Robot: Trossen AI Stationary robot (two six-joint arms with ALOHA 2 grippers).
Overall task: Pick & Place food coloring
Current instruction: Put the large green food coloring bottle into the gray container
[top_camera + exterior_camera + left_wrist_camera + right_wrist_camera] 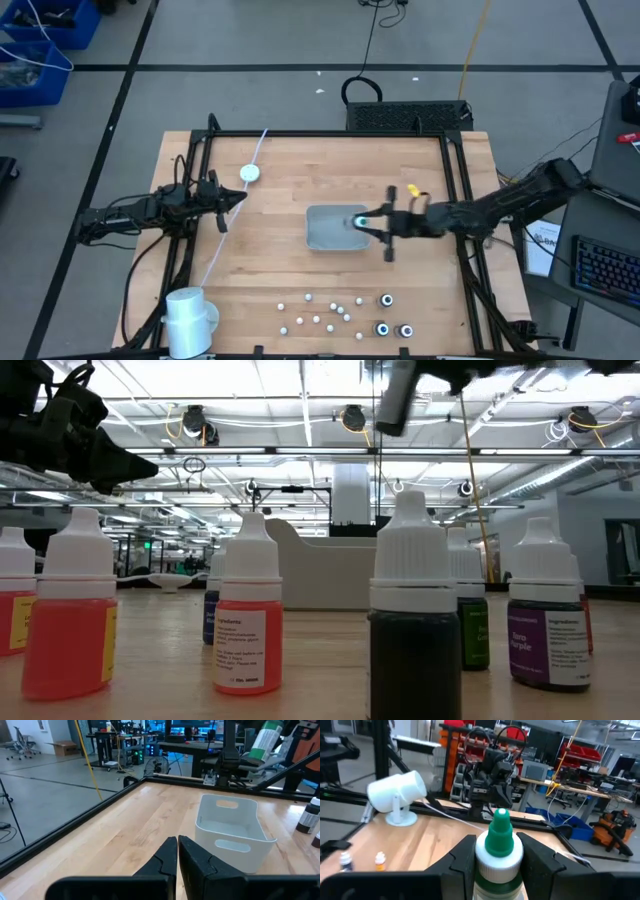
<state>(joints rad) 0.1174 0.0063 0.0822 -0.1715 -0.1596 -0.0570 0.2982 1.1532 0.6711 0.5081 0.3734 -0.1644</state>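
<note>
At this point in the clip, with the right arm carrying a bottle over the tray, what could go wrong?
1. The right claw is shut on the green-capped white bottle and hangs above the edge of the grey plastic tray, not its middle; released here, the bottle might clip the rim and fall onto the wooden table.
2. The many small bottles standing in a cluster near the table's front edge look easy to knock over on the next reach.

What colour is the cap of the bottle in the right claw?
Green, on a white collar; the bottle shows best in the right wrist view.
</note>
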